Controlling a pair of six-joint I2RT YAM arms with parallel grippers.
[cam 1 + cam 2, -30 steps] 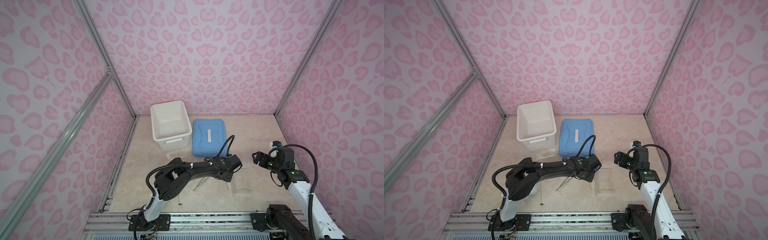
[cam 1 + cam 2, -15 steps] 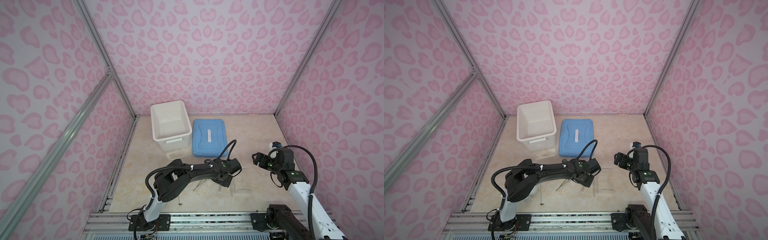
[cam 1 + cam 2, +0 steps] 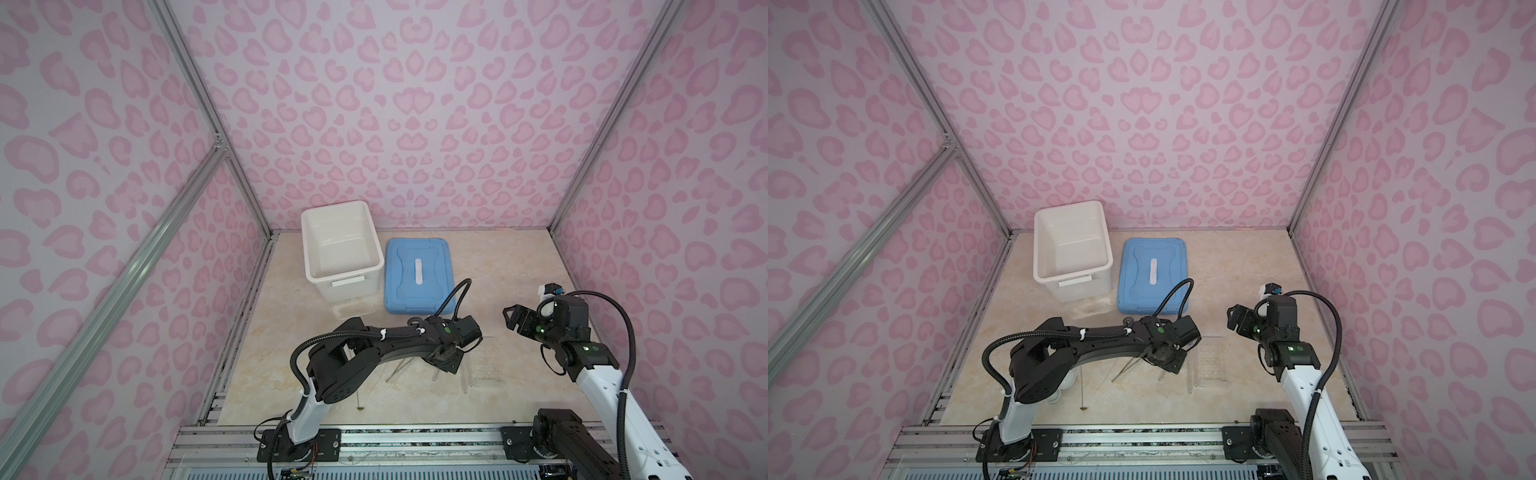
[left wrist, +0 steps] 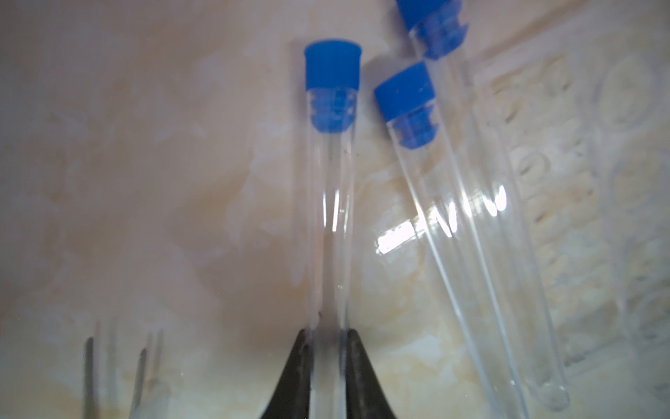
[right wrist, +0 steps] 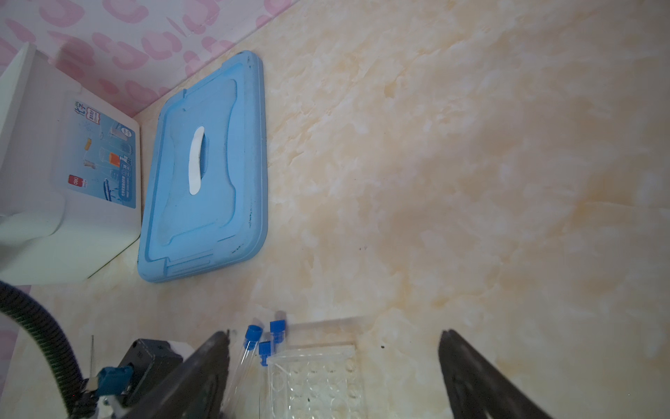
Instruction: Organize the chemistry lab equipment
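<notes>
**Left hand on a tube, rack waiting alongside**

The left hand (image 4: pixel 328 339) is down low on the counter (image 3: pixel 498 266), and in its wrist view the two dark fingers (image 4: pixel 293 377) press on either side of one clear tube (image 4: pixel 331 217). That looks like a clamp on the glass, taken well back from the stopper. The tube's long axis runs straight out from the hand, with the blue cap (image 4: pixel 333 72) at the far end. It lies flat, or nearly so.

Just beside it a second tube (image 4: pixel 458 254) and a third tube (image 4: pixel 507 254) lie loose, side by side and nearly parallel. The clear rack (image 4: pixel 565 181) sits right against them, on the side toward the other arm.

The right hand (image 3: pixel 517 319) hangs raised beyond the rack, jaws wide apart and holding nothing.

Farther back, the white bin (image 3: pixel 345 274) stands open with the blue lid (image 3: pixel 399 286) flat next to it.

The left arm is plainly the nearer one. If the rack is the target, the tube will need tipping upright, cap on top, before going a short way across.
</notes>
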